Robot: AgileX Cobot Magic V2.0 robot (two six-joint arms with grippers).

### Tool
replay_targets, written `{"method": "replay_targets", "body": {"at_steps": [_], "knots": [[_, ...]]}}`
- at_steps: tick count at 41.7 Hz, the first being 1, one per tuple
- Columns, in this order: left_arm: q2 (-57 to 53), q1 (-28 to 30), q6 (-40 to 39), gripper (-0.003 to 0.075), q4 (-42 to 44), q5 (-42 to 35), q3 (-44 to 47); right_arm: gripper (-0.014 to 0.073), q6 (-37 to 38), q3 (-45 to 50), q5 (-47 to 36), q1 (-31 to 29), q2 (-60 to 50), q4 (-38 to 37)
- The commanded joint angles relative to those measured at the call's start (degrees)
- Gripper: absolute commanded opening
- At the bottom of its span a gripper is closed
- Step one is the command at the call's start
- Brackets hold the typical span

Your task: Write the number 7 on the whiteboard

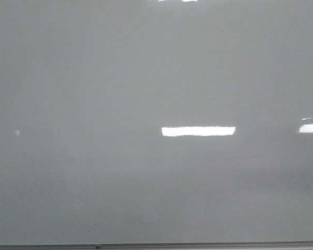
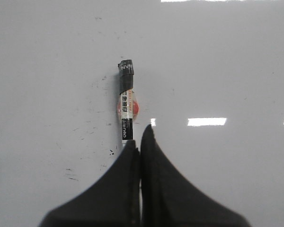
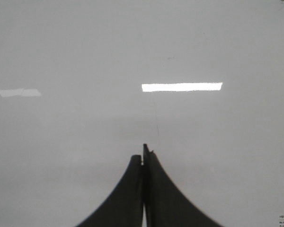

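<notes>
The whiteboard (image 1: pixel 146 67) fills the front view, glossy pale grey, and no number 7 shows on it in any view. A marker (image 2: pixel 127 109) with a white label and a black cap at its far end lies on the board (image 2: pixel 227 61) in the left wrist view. My left gripper (image 2: pixel 140 142) is shut, its jaws pressed together. The marker's near end is hidden behind the left finger (image 2: pixel 125 175). My right gripper (image 3: pixel 143 153) is shut and empty over bare board (image 3: pixel 61 47). Neither gripper shows in the front view.
The board's thin grey frame edge (image 1: pixel 156 246) runs along the bottom of the front view. Bright rectangular light reflections (image 1: pixel 198 131) lie on the board. Small dark specks (image 2: pixel 71 175) dot the board around the marker. A faint thin line (image 3: pixel 156 120) shows ahead of the right gripper.
</notes>
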Motion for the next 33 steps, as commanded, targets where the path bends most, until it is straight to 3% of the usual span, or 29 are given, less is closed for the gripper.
{"method": "replay_targets", "body": {"at_steps": [1, 33], "knots": [[-0.8, 0.1, 0.0, -0.0020, -0.5, -4.4, 0.3, -0.0060, -0.2, -0.3, -4.4, 0.2, 1.0, -0.5], [-0.8, 0.1, 0.0, -0.0020, 0.4, -4.4, 0.3, -0.0060, -0.2, -0.3, -4.4, 0.2, 1.0, -0.5]]}}
